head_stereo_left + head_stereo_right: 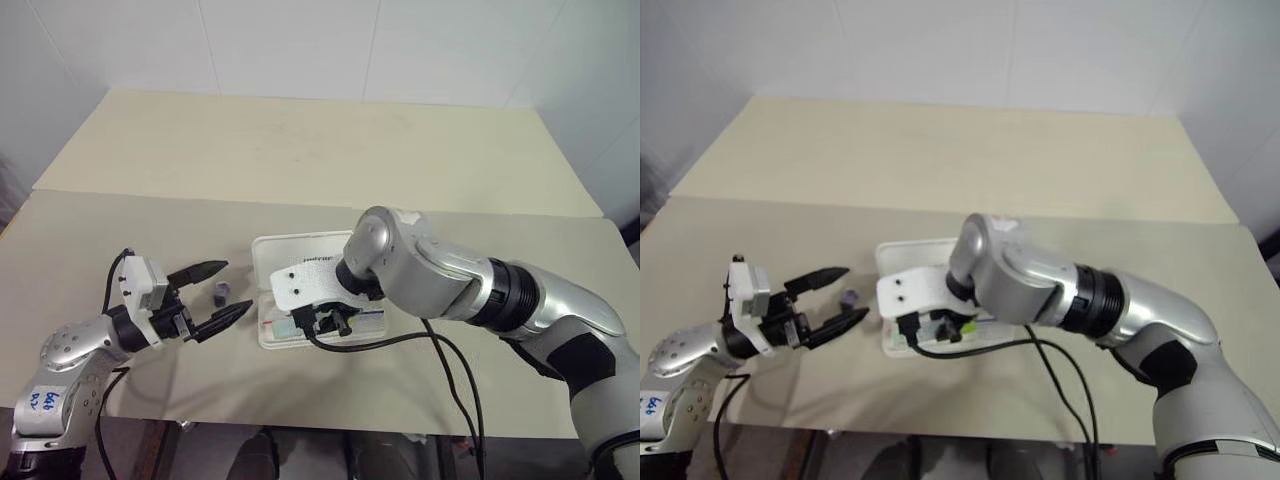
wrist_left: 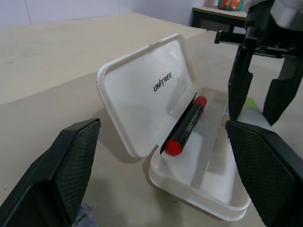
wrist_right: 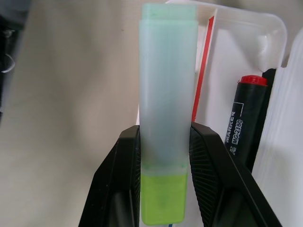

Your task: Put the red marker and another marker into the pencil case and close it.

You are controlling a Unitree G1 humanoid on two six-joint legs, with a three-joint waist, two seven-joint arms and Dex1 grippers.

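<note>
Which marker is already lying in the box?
The red marker is lying in the open pencil case, beside the lid. The pale green marker is not in yet; the right gripper holds it above the case.

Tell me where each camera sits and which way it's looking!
Left eye view: on the head, looking forward and down at the table; both arms show, the left gripper open.
Right eye view: beside it, same scene; the right gripper is over the pencil case.
Left wrist view: on the left wrist, looking between its own fingers at the open case with the red marker inside.
Right wrist view: on the right wrist, looking along its fingers, which pinch the green marker.
Both wrist views share the red marker and case.
</note>
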